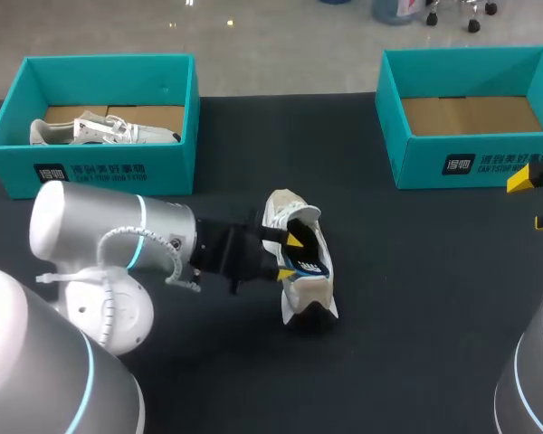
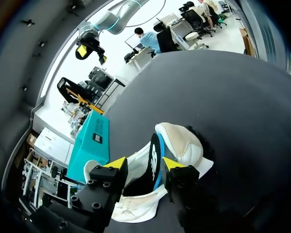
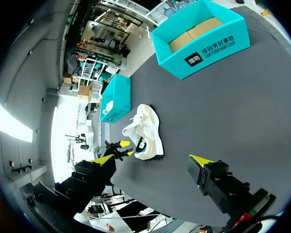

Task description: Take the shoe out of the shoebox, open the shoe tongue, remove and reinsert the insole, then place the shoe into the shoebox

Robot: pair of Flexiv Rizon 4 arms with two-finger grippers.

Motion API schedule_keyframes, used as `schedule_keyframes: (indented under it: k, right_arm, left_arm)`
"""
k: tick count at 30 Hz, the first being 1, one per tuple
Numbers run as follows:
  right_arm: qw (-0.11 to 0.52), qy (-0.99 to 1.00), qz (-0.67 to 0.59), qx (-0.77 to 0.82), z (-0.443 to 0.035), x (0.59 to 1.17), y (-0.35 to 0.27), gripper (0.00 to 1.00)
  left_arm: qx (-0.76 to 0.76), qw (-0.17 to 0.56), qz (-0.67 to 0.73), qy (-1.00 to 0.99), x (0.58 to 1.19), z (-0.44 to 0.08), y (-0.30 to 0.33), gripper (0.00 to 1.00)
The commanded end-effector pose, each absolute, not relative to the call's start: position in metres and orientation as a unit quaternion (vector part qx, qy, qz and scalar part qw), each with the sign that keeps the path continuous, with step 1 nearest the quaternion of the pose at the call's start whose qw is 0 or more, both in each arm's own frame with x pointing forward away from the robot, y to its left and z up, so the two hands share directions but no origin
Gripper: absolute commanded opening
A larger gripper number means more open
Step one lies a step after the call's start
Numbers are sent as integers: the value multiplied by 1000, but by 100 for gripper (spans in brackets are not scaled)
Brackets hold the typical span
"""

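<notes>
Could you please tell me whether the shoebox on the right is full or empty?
Empty, as far as shows: the right shoebox reveals only its bare brown cardboard floor.

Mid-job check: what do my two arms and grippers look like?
The left arm and right arm are rounded silver-white shells with glowing cyan rings at the joints. A looped white cable runs beside the left wrist. The left gripper and right gripper are black, each with two black fingers tipped bright yellow.
</notes>
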State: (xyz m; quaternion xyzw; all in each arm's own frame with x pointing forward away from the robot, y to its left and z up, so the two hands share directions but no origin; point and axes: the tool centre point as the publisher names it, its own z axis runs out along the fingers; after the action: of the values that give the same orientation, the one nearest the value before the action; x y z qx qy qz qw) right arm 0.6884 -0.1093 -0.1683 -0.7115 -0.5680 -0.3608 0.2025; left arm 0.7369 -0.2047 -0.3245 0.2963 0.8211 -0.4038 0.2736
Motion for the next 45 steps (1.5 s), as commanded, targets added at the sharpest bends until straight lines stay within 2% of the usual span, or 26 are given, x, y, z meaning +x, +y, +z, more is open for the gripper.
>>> schedule_keyframes:
  k: [1,2,6,13,18,31,37,45]
  right_arm:
    - [201,-567,-360,-713,-168,687,-109,100]
    - [201,-567,-360,-713,-168,687,-109,100]
    - [201,-567,-360,-713,-168,687,-109,100]
    - [201,-567,-360,-713,-168,687,-109,100]
    - [201,-567,-360,-713,-168,687,-109,100]
    - [201,-567,-360,-713,-168,687,-109,100]
    - [201,-567,-360,-713,-168,687,-109,100]
    - [201,-567,-360,-713,-168,687,-109,100]
  left_arm:
    - [304,266,-401,822,734,-317,-199,14]
    - [310,260,-399,823,734,-316,-199,0]
    - [345,209,-390,828,733,-313,-199,0]
    - [379,185,-341,840,736,-307,-195,0]
    - [373,161,-372,835,738,-299,-192,0]
    - [373,161,-372,835,738,-299,-192,0]
    - [535,111,-259,797,742,-287,-206,0]
    - [640,58,-154,750,743,-287,-210,0]
